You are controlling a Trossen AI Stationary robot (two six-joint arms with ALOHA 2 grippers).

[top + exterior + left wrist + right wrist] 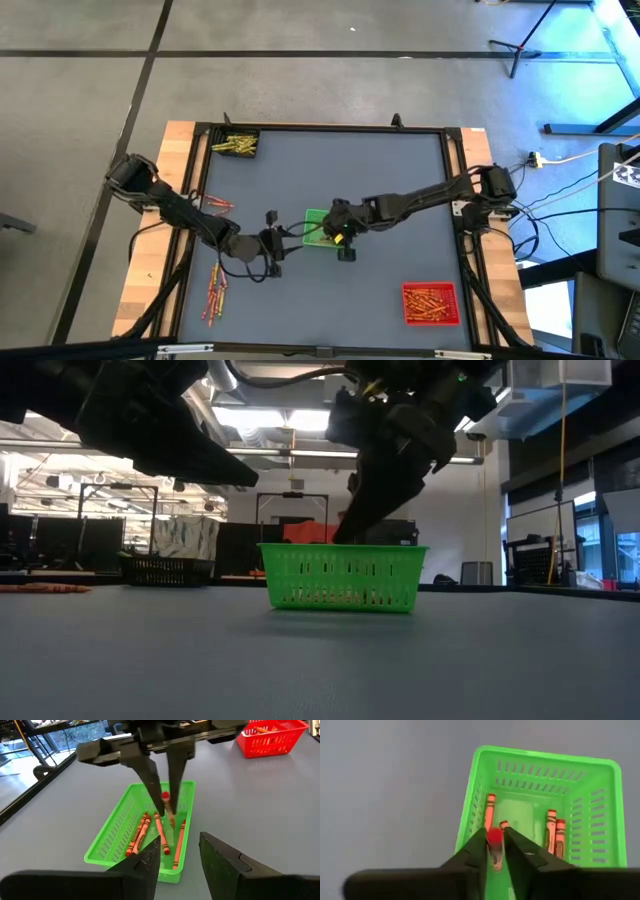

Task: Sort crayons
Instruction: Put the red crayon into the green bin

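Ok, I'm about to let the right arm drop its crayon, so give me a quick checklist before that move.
1. Right gripper over the green basket: ok, fingers reach down inside its walls.
2. Crayon between its fingers: ok, standing roughly upright with its red end up.
3. Jaws released: not ok, they stand close on both sides of the crayon.
4. Room in the basket: ok, only a few orange crayons lie on its floor.
5. Left gripper clear: ok, open, empty and just short of the basket.

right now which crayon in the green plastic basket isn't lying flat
The red-tipped crayon between the right gripper fingers; it stands upright, while the orange ones lie on the basket floor.
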